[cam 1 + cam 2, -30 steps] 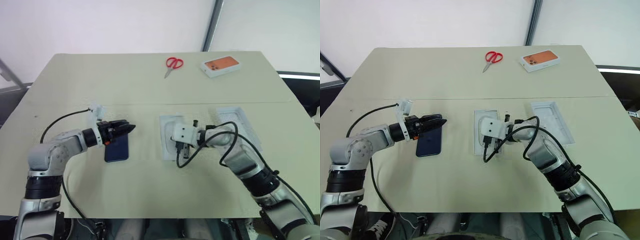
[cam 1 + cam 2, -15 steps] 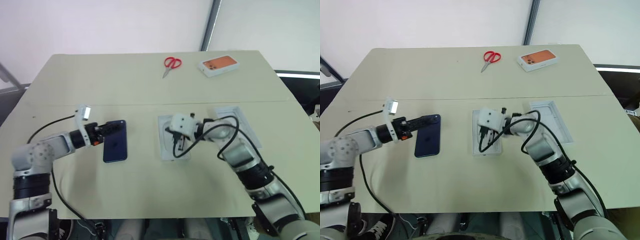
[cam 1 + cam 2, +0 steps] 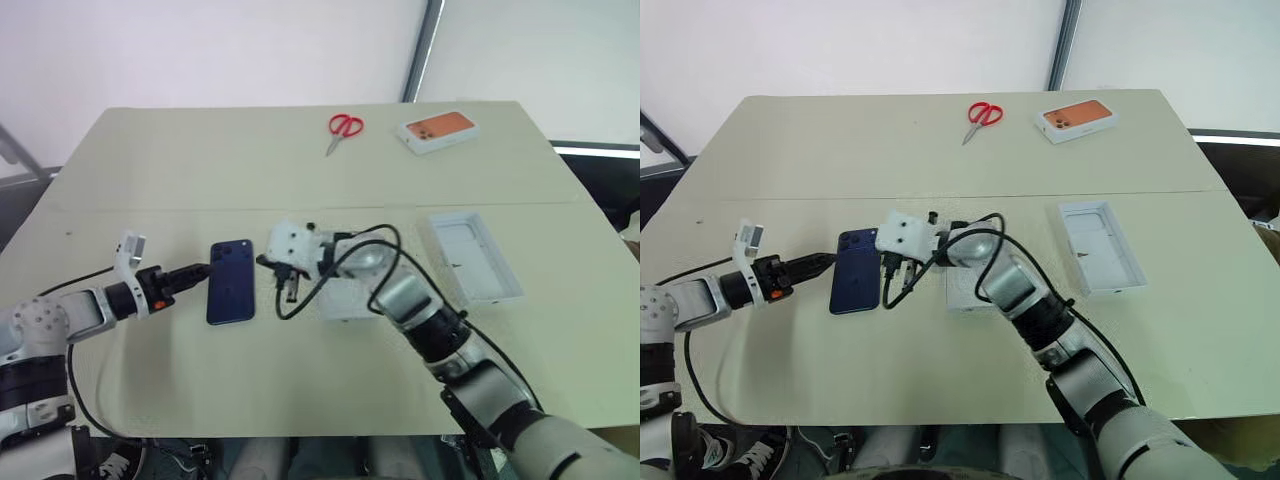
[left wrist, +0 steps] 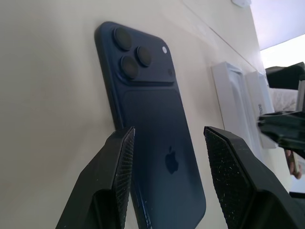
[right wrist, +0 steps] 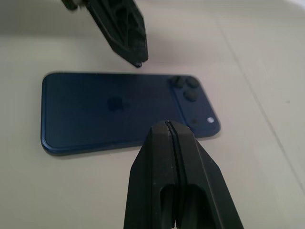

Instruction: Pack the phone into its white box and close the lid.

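The phone [image 3: 230, 281] lies flat, back up, on the tabletop [image 3: 180, 170], its camera cluster at the far end. The left fingers [image 3: 197, 270] stand parted and empty at its 9 o'clock, tips just off the near long edge. The right fingers [image 3: 285, 292] are pressed together, holding nothing, at its 3 o'clock, just beside the other long edge. The white box [image 3: 345, 298] sits partly behind the right arm; the lid [image 3: 470, 257] lies further toward 3 o'clock
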